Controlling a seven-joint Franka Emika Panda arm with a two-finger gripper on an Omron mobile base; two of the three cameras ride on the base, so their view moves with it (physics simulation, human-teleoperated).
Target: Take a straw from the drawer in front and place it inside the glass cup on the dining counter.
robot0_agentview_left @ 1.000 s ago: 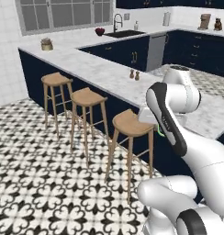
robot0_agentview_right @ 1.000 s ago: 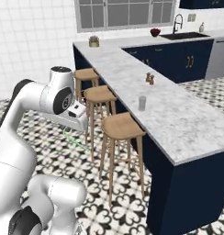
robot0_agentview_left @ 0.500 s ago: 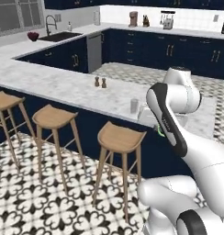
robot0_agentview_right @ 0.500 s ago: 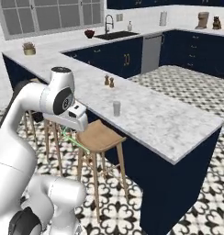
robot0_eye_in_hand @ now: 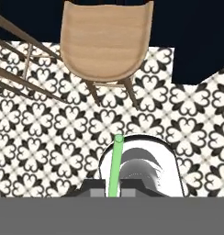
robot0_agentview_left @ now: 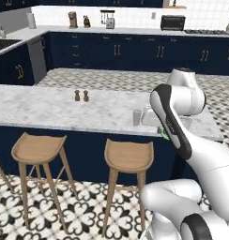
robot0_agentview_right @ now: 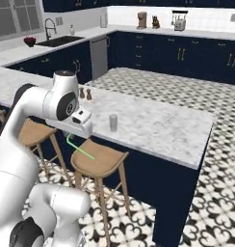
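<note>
My gripper (robot0_eye_in_hand: 113, 192) is shut on the thin light green straw (robot0_eye_in_hand: 116, 163), which runs up between the finger tips. In the right base view the straw (robot0_agentview_right: 81, 149) slants down from the gripper (robot0_agentview_right: 69, 135), above a stool and short of the counter's near edge. A short green piece of the straw (robot0_agentview_left: 164, 136) peeks out beside my forearm. The clear glass cup (robot0_agentview_left: 136, 117) stands upright near the front edge of the marble dining counter (robot0_agentview_left: 46, 110). The glass cup (robot0_agentview_right: 113, 122) is to the right of my hand on the dining counter (robot0_agentview_right: 160, 130). The drawer is out of view.
Two small brown shakers (robot0_agentview_left: 81, 95) stand on the counter left of the cup. Wooden stools (robot0_agentview_left: 128, 157) (robot0_agentview_left: 37, 149) line the counter's near side, and one stool (robot0_eye_in_hand: 104, 41) lies under my hand. The floor is patterned tile. Navy cabinets run along the far wall.
The whole picture has swung: the base has turned and the dining counter now lies square across the front. My arm keeps its pose, with the straw still in the gripper.
</note>
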